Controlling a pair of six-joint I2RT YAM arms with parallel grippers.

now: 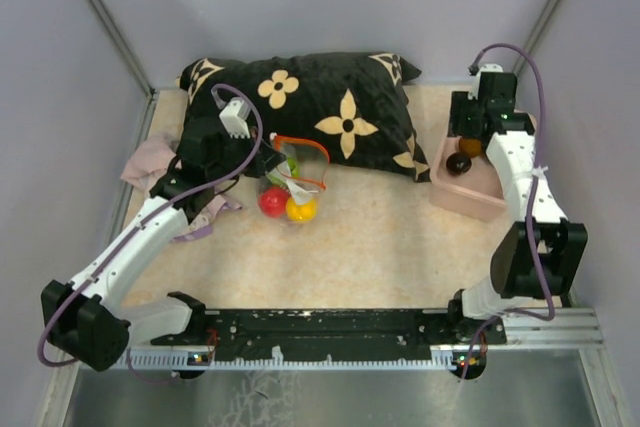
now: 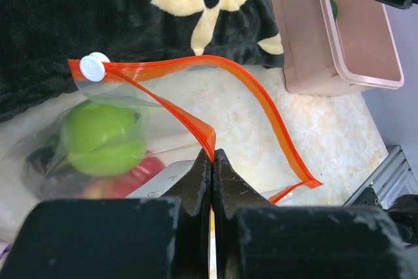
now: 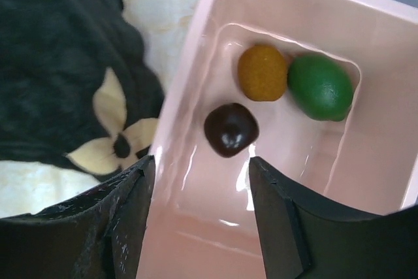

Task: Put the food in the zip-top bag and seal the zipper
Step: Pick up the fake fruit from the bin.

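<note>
The zip-top bag (image 1: 287, 187) lay on the table (image 1: 380, 247), left of centre and just in front of the black pillow (image 1: 330, 107). Its mouth stood propped open, the zipper (image 2: 261, 102) arching in a wide loop with the white slider (image 2: 93, 66) parked at one end. A green fruit (image 2: 101, 138), a red fruit (image 1: 272, 201) and a yellow fruit (image 1: 301, 209) were already inside. The left gripper (image 2: 213, 161) had its fingers pressed together on the near lip of the zipper strip, holding the mouth up and apart.

Three pieces were not yet bagged. They sat in the pink bin (image 3: 189, 96) on the right side of the table: a dark fruit (image 3: 230, 129), an orange fruit (image 3: 262, 72) and a green lime-shaped fruit (image 3: 320, 86). The last two touched each other and the dark one lay just beside them. The right gripper (image 3: 199, 168) hovered above the bin with its fingers spread and nothing between them, the dark fruit roughly in line with the gap.

The step in hand looked like a pick from the bin. The dark fruit was the sensible choice, since it sat apart from the other two. A straight descent with a finger on each side, clear of the bin wall, should suit it. The pieces looked glossy and rounded, so a grip across the widest part would hold better than a pinch near the top. The left arm would do best to keep the lip raised so the mouth did not sag.
</note>
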